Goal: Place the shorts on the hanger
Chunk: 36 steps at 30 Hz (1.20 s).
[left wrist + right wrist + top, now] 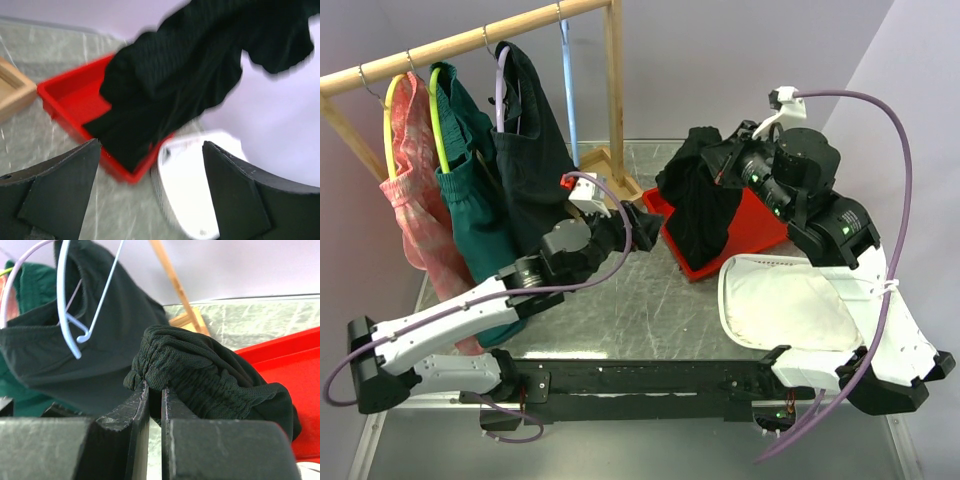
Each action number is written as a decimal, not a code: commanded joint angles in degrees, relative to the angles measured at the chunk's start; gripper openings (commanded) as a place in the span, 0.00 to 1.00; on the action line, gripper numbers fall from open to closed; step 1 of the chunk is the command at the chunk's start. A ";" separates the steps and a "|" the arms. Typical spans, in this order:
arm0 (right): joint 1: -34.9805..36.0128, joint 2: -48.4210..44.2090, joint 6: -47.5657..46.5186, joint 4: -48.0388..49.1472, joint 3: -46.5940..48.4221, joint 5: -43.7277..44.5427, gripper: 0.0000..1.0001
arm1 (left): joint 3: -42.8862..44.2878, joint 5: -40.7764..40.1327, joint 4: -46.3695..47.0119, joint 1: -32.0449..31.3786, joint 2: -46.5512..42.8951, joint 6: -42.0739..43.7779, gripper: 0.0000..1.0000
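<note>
My right gripper (716, 163) is shut on the bunched waistband of the black shorts (700, 205) and holds them up over the red tray (760, 228), their lower end hanging into it. In the right wrist view the fingers (155, 390) pinch the gathered fabric (210, 375). The light blue hanger (568, 90) hangs bare from the wooden rail; it also shows in the right wrist view (67, 315). My left gripper (645, 225) is open and empty, just left of the shorts. In its own view (150, 170) the jaws stand wide apart with the shorts (190, 75) ahead.
The wooden rack (470, 38) carries pink checked shorts (415, 200), dark green shorts (470, 200) and another black garment (532, 150) on a purple hanger. A white basket (790, 300) lies at the front right, next to the red tray (75, 95).
</note>
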 commanded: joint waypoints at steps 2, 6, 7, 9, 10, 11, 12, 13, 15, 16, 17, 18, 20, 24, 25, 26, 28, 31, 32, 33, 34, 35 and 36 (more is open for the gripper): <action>3.68 -0.05 -0.47 3.41 4.15 2.51 0.00 | 0.66 -12.06 15.99 -1.36 3.33 0.92 0.86; 4.92 0.40 -0.56 2.71 5.55 3.03 0.00 | 2.67 -14.97 18.91 -1.45 7.53 1.19 0.83; 5.10 0.48 -0.56 2.62 5.64 3.04 0.00 | 3.47 -16.63 18.30 -1.45 8.42 0.14 0.80; 5.79 0.48 -0.65 2.53 5.91 3.04 0.00 | 4.96 -17.35 18.03 -1.45 10.35 0.04 0.78; 5.89 0.40 -0.65 2.53 5.99 3.04 0.00 | 5.05 -17.96 18.37 -1.45 10.80 -0.22 0.76; 6.06 0.48 -0.74 2.36 6.08 3.04 0.00 | 4.88 -18.57 19.07 -1.45 11.41 -0.22 0.74; 6.50 0.48 -0.74 2.27 6.34 2.95 0.00 | 4.79 -19.80 19.95 -1.45 11.59 -0.83 0.72; 6.76 0.40 -0.82 1.92 6.43 2.95 0.00 | 4.70 -21.29 20.39 -1.36 11.77 -0.92 0.69; 7.21 0.22 -1.09 1.65 6.43 2.77 0.00 | 4.88 -22.44 21.88 -1.27 11.68 0.73 0.64; 7.55 -0.04 -1.18 1.22 6.61 2.77 0.00 | 5.05 -22.18 21.81 -1.27 11.68 1.44 0.55; 7.64 0.04 -1.44 0.86 6.78 2.86 0.00 | 5.93 -21.40 21.54 -1.27 10.99 2.23 0.47; 7.73 -0.13 -1.61 0.43 7.39 2.86 0.00 | 6.63 -21.39 18.84 -1.27 10.46 3.37 0.35; 7.82 -0.92 -2.14 -0.72 7.84 2.51 0.00 | 8.82 -21.04 14.62 -1.27 8.01 3.99 0.04; 7.82 -2.85 -2.76 -1.86 7.49 1.72 0.00 | 13.13 -16.23 3.02 -1.27 2.82 6.98 0.01; 7.82 -2.94 -3.02 -2.56 7.66 0.93 0.00 | 14.27 -15.42 -3.44 -1.27 2.02 7.07 0.01; 7.91 -2.94 -3.02 -2.91 8.19 0.49 0.00 | 16.37 -14.89 -5.77 -1.27 0.27 7.16 0.01; 7.82 -3.29 -2.93 -3.36 8.19 -1.26 0.00 | 18.40 -12.78 -12.78 -1.27 -1.40 8.04 0.01; 7.91 -3.73 -2.67 -3.88 7.93 -3.37 0.00 | 24.20 -8.66 -20.53 -1.27 -3.26 10.49 0.01; 7.82 -3.91 -2.50 -4.15 7.06 -4.42 0.00 | 28.74 -7.69 -27.34 -1.27 -3.00 11.20 0.01; 7.82 -4.61 -2.06 -4.67 6.61 -4.70 0.00 | 31.05 -7.33 -30.28 -1.27 -2.73 11.81 0.01; 7.82 -5.31 -1.27 -4.50 5.74 -5.05 0.00 | 33.16 -6.81 -33.53 -1.27 -2.47 12.34 0.01; 7.82 -6.10 -0.65 -4.15 2.69 -5.83 0.00 | 37.18 -6.63 -36.35 -1.27 -1.68 12.69 0.01; 7.82 -8.46 -0.13 -3.37 0.83 -6.45 0.00 | 39.05 -6.80 -41.51 -1.27 -1.42 13.13 0.01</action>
